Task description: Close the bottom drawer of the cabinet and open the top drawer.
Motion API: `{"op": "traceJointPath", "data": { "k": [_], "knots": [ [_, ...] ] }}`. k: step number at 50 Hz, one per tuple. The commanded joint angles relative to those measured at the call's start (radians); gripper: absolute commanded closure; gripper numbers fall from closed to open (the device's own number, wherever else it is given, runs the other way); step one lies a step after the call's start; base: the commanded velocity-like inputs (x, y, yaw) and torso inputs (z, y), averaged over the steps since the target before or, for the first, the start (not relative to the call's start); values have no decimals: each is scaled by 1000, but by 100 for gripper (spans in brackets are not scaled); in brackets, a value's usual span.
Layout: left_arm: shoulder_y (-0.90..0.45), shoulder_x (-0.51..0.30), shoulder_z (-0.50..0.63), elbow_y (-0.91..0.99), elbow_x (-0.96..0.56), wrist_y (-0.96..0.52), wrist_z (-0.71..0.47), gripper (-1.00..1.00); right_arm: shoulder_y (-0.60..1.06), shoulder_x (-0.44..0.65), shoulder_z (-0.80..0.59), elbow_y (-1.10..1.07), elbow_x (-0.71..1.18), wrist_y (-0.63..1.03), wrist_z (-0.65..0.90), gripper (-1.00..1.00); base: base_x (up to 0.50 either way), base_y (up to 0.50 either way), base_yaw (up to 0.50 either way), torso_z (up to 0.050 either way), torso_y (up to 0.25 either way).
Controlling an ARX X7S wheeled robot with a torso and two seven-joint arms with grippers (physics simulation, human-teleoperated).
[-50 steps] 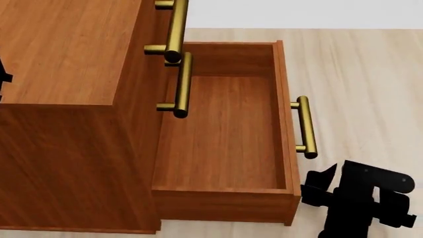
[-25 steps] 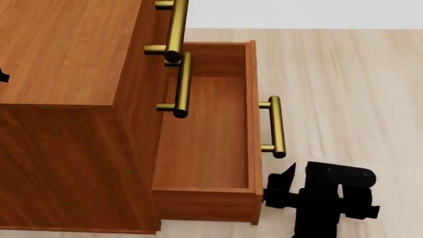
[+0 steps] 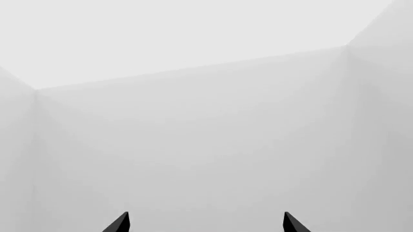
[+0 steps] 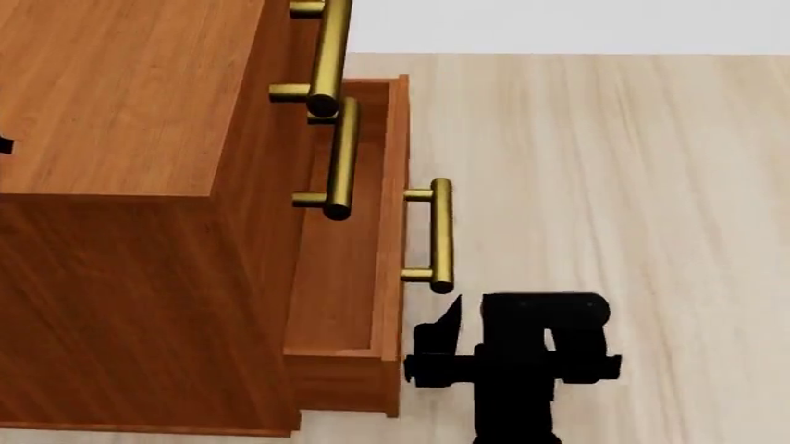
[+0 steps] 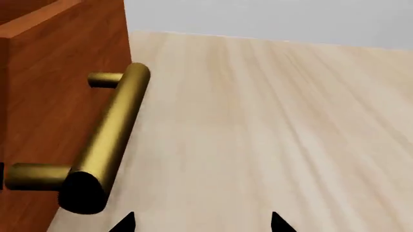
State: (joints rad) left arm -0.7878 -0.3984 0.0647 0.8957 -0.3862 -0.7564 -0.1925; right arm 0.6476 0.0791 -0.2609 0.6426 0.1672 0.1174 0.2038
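The head view shows the cabinet (image 4: pixel 124 185) with the bottom drawer (image 4: pixel 392 231) partly pulled out; the right gripper (image 4: pixel 426 356) sits just beside its front, near the handle (image 4: pixel 439 236). The right wrist view shows that handle close ahead, fingertips (image 5: pixel 125 223) spread wide, empty. The left gripper (image 3: pixel 205 223) – visible only in its own view – gapes at blank white walls (image 3: pixel 206 145). Bottom drawer's handle (image 4: pixel 328 55) lies beyond, over pale floor (image 4: pixel 617 185).

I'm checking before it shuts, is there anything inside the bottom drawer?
The open strip of the bottom drawer shows only bare wood. The rest lies under the cabinet, so it cannot be seen.
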Motion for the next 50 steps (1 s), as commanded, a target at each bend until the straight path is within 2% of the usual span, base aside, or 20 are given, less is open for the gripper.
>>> {"op": "traceJointPath", "data": {
  "k": [1, 10, 30, 42, 50],
  "knots": [
    [-7, -4, 2, 3, -8, -6, -5, -100, 7, -48, -67, -38, 19, 21, -10, -100, 0, 0, 0, 0, 0],
    [-12, -11, -3, 15, -17, -19, -11, -100, 13, -69, -148, -47, 49, 25, -5, -100, 0, 0, 1, 0, 0],
    [-31, -25, -19, 31, -41, -44, -22, -100, 87, -73, -451, 1, 259, -28, 70, -100, 1, 0, 1, 0, 0],
    [-37, -27, -16, 33, -50, -47, -30, -100, 94, -50, -510, -61, 312, -12, 98, -100, 3, 5, 9, 0, 0],
    [-39, -26, -7, 35, -53, -47, -36, -100, 39, 33, -503, -219, 342, 32, 146, -100, 0, 4, 6, 0, 0]
  ]
}}
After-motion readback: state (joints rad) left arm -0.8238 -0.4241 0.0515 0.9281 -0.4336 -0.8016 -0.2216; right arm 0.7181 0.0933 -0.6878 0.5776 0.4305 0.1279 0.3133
